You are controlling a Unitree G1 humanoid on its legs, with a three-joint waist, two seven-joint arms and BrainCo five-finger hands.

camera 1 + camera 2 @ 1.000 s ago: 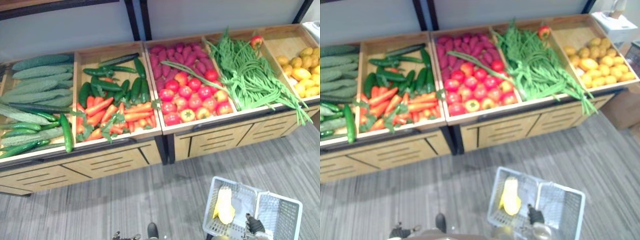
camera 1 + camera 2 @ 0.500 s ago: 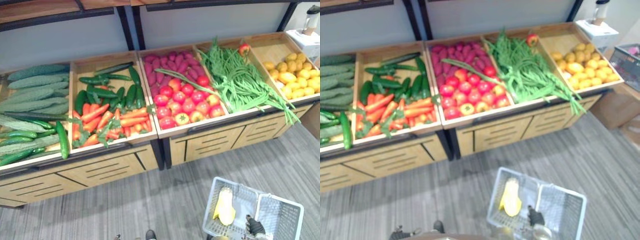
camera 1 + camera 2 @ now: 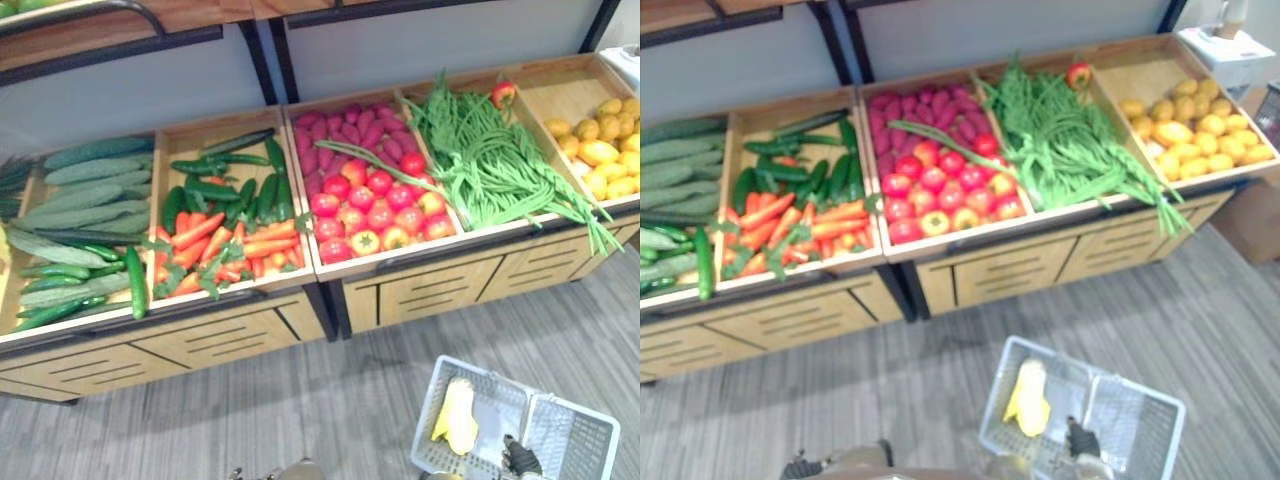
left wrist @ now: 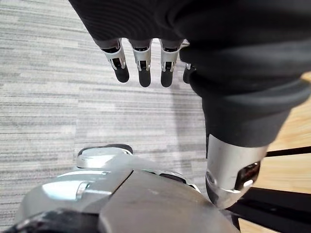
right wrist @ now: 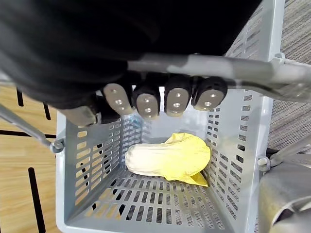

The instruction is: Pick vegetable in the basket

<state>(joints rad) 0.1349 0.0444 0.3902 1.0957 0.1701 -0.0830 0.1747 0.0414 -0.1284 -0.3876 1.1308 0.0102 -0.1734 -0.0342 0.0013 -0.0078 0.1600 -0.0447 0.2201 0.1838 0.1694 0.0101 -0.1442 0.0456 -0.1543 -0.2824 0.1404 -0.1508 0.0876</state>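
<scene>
**A:** What is changing just now?

**B:** Mainly the view. Against the pictures from a second ago the whole scene is sliding in frame, so the head camera is moving. The long wooden worktop (image 3: 200, 340) with its produce bins is staying put.

**A:** And the right hand (image 5: 177, 99)?

**B:** Its fingers (image 5: 146, 103) are staying curled tightly round the grey bar handle (image 5: 223, 68) of the grey perforated plastic basket (image 5: 228, 145), carrying it just as before.

**A:** Where is the task's thing lying?

**B:** The pale yellow leafy vegetable (image 5: 167, 158) is resting on the basket floor, directly below those fingers, where it was lying earlier.

**A:** Is the left hand (image 4: 143, 60) doing anything?

**B:** It is hanging low over the grey striped carpet (image 4: 58, 97), with its fingers loosely extended and gripping nothing.

**A:** So what is this meaning for the task?

**B:** I am judging that one item is already sitting in the basket and the robot is re-aiming its gaze at the stock. The red tomatoes (image 3: 375, 210), orange carrots (image 3: 230, 245) and green long beans (image 3: 490, 165) are all lying far beyond both sets of fingers. No new pick is under way yet.

**A:** Anything worrying?

**B:** The free hand is probably needing a long reach, and the basket is hanging from one grip only.
</scene>
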